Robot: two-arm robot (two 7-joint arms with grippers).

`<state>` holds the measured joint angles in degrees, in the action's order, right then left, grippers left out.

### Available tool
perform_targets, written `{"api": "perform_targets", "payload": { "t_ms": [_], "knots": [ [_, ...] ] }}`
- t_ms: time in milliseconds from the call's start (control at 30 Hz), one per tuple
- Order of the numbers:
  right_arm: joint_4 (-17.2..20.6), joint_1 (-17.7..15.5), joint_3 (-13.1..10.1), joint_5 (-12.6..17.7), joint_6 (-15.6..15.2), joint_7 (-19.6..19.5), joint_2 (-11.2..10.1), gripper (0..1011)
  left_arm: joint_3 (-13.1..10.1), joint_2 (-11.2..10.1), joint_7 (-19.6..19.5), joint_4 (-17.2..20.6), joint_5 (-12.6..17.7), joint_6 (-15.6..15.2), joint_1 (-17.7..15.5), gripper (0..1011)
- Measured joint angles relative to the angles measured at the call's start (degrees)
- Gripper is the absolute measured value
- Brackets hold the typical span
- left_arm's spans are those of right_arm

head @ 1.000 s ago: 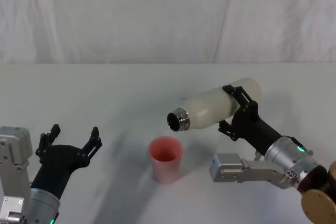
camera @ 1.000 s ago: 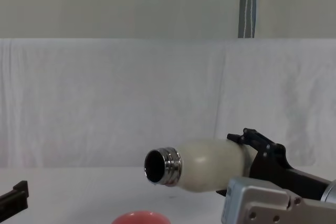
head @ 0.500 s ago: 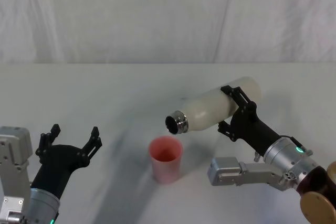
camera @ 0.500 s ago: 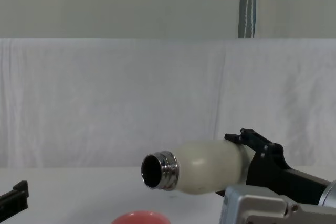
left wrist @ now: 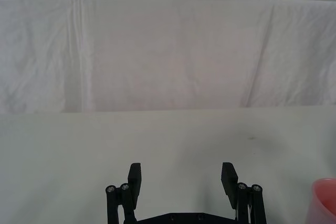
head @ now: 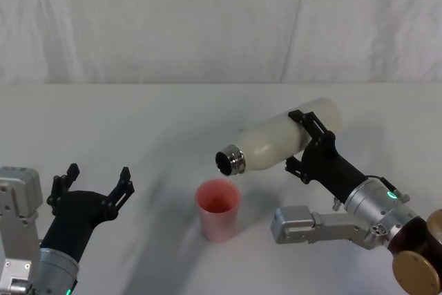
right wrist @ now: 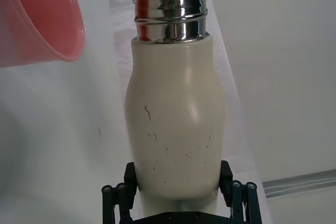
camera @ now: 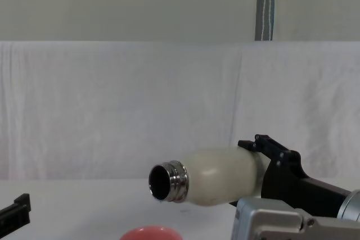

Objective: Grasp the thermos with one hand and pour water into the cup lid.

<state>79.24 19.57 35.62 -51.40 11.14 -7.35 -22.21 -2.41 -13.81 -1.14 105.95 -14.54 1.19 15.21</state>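
Observation:
The cream-white thermos (head: pixel 280 140) hangs in the air, tipped almost level, and my right gripper (head: pixel 304 144) is shut on its body. Its open steel neck (head: pixel 231 161) points left and slightly down, just above and right of the coral-pink cup lid (head: pixel 219 208), which stands upright on the white table. From the chest, the thermos (camera: pixel 219 176) lies sideways with its mouth (camera: pixel 166 181) over the cup lid's rim (camera: pixel 149 232). The right wrist view has the scuffed thermos (right wrist: pixel 175 124) between my fingers (right wrist: pixel 234 196), the cup lid (right wrist: pixel 39 17) beyond. My left gripper (head: pixel 95 183) rests open at the near left.
A white cloth hangs as a backdrop (head: pixel 207 18) behind the table. Bare table lies between my left gripper (left wrist: pixel 182 178) and the cup lid (left wrist: pixel 325 199). A grey pole (camera: pixel 265 4) stands behind the backdrop.
My right gripper has carried the thermos a little to the left and tipped its neck lower toward the cup lid. The left arm and the cup lid have stayed put.

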Motion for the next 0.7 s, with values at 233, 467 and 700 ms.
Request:
{"api": "perform_targets", "payload": {
  "t_ms": [233,467,700],
  "knots": [
    [-0.15,0.27,0.14,-0.29,-0.19,-0.12,-0.08,956,0.00,0.00,0.00,0.00,0.00,0.00,0.00,1001],
    [-0.25,0.56,0.33,-0.78,-0.41,-0.31,-0.30,956,0.00,0.00,0.00,0.00,0.00,0.00,0.00,1001],
    [-0.39,0.79,0.51,-1.18,-0.58,-0.46,-0.53,956,0.00,0.00,0.00,0.00,0.00,0.00,0.00,1001]
  ]
}}
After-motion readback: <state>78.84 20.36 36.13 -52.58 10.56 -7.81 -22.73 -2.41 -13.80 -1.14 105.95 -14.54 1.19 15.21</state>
